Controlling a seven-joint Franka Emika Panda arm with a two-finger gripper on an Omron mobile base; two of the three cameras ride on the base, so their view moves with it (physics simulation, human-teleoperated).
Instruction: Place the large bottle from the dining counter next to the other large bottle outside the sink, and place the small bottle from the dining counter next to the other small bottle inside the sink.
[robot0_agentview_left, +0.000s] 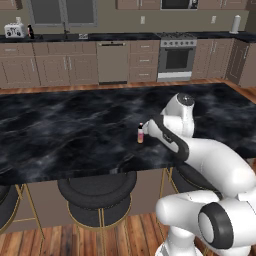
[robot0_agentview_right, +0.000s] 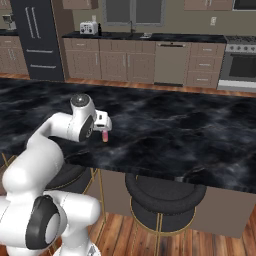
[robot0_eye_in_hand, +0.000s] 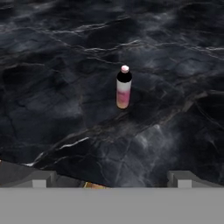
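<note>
A small bottle (robot0_agentview_left: 140, 134) (robot0_agentview_right: 105, 136) (robot0_eye_in_hand: 124, 89) with a pink-to-orange body, dark neck band and pink cap stands upright on the black marble dining counter (robot0_agentview_left: 60, 130) (robot0_agentview_right: 175, 130) (robot0_eye_in_hand: 65, 65). My gripper (robot0_agentview_left: 147, 131) (robot0_agentview_right: 104, 125) (robot0_eye_in_hand: 111, 180) hovers just short of it, open, with nothing between the fingers. In the hand view the bottle stands ahead, about midway between the two fingertips (robot0_eye_in_hand: 40, 179). The large black cola-style bottle is out of view. The sink's dark faucet (robot0_agentview_left: 65, 33) (robot0_agentview_right: 132, 29) shows on the far worktop; the bottles there are too small to tell.
Black round stools (robot0_agentview_left: 97, 195) (robot0_agentview_right: 162, 197) stand under the counter's near edge. Across the floor are cabinets, a toaster (robot0_agentview_left: 14, 30) (robot0_agentview_right: 88, 27), a stove (robot0_agentview_left: 176, 57) and a dark fridge (robot0_agentview_right: 37, 40).
</note>
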